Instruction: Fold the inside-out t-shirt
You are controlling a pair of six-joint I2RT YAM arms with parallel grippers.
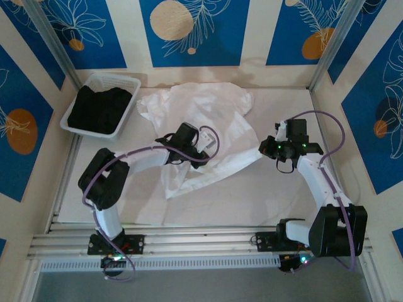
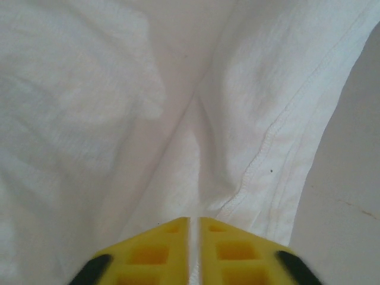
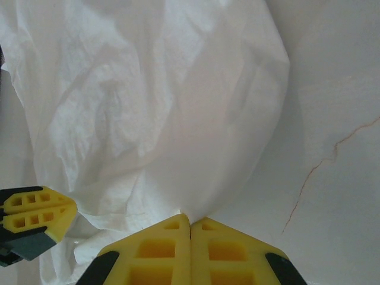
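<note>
The inside-out t-shirt (image 1: 201,116) lies crumpled and partly spread on the white table, wider than the basket beside it. My left gripper (image 1: 181,146) sits over its middle. In the left wrist view its yellow jaws (image 2: 194,221) are closed to a thin slit with white cloth in it, and the shirt's folds and a stitched hem (image 2: 261,148) run down into the tips. My right gripper (image 1: 263,151) is at the shirt's right corner. It is shut (image 3: 190,218) on a bunched tip of the t-shirt (image 3: 148,107). The left gripper's fingers (image 3: 35,211) show at the left edge there.
A white plastic basket (image 1: 104,77) holding a black garment (image 1: 99,108) stands at the back left. Blue patterned walls close in the back and sides. Bare table (image 1: 264,195) lies in front of the shirt, with metal rails (image 1: 201,242) along the near edge.
</note>
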